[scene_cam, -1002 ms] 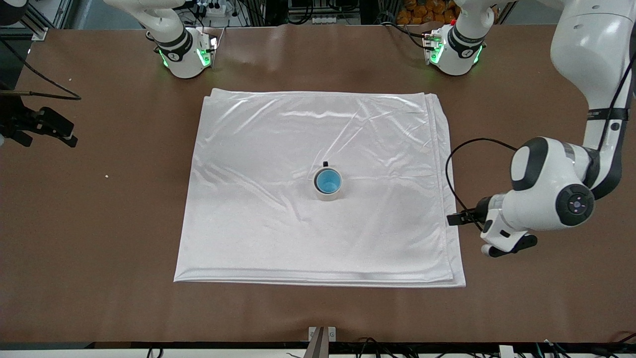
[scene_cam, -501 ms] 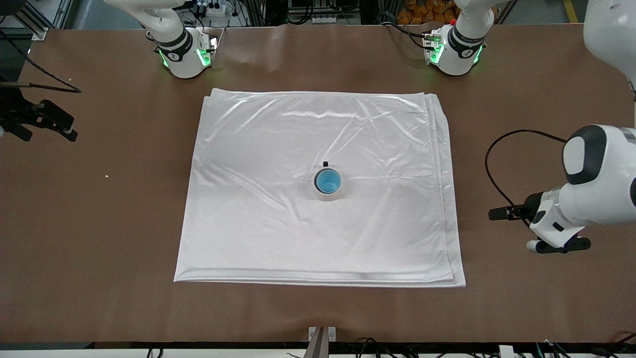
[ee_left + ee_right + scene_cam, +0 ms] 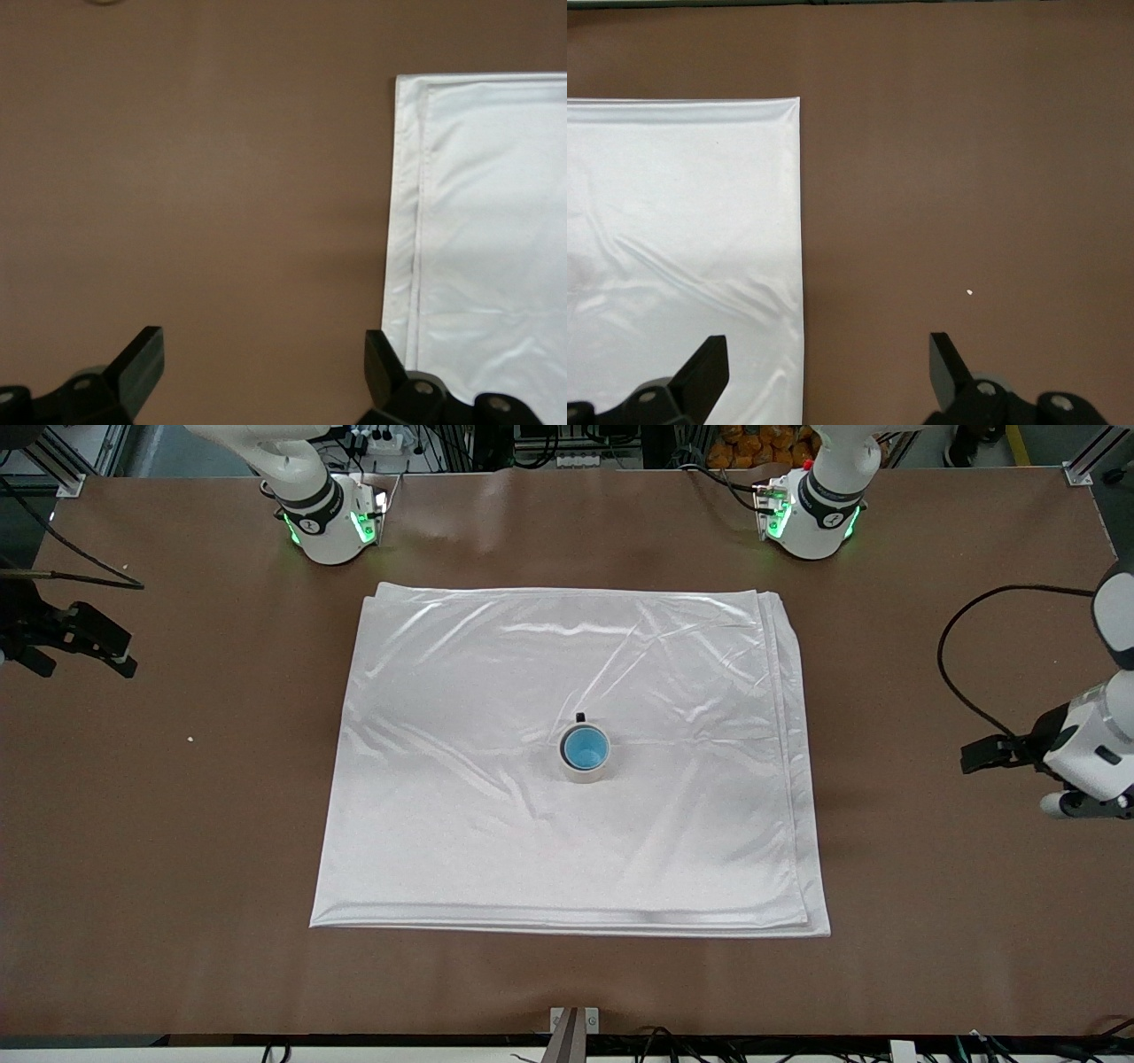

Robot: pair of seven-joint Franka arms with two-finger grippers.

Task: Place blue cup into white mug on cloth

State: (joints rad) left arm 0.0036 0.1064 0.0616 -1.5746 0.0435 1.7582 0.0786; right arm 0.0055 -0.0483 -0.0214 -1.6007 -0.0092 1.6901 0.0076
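Note:
The blue cup [image 3: 585,748] sits inside the white mug [image 3: 586,773], which stands upright near the middle of the cloth [image 3: 496,824], its dark handle pointing toward the robots' bases. My left gripper [image 3: 1085,806] is open and empty over bare table past the cloth's edge at the left arm's end. In the left wrist view the open gripper [image 3: 263,354] faces brown table, with the cloth's edge [image 3: 487,221] beside it. My right gripper [image 3: 89,642] is open and empty over the table at the right arm's end. In the right wrist view [image 3: 828,354] it sees the cloth's corner [image 3: 682,195].
The arm bases [image 3: 328,522] [image 3: 811,514] stand along the table's edge farthest from the front camera. A black cable [image 3: 952,664] loops out from the left wrist. A small white speck [image 3: 190,738] lies on the brown table [image 3: 177,868] near the right arm's end.
The left arm has swung away from the cloth's edge toward the left arm's end of the table, gripper empty. The right gripper has barely shifted. Cup and mug have not moved.

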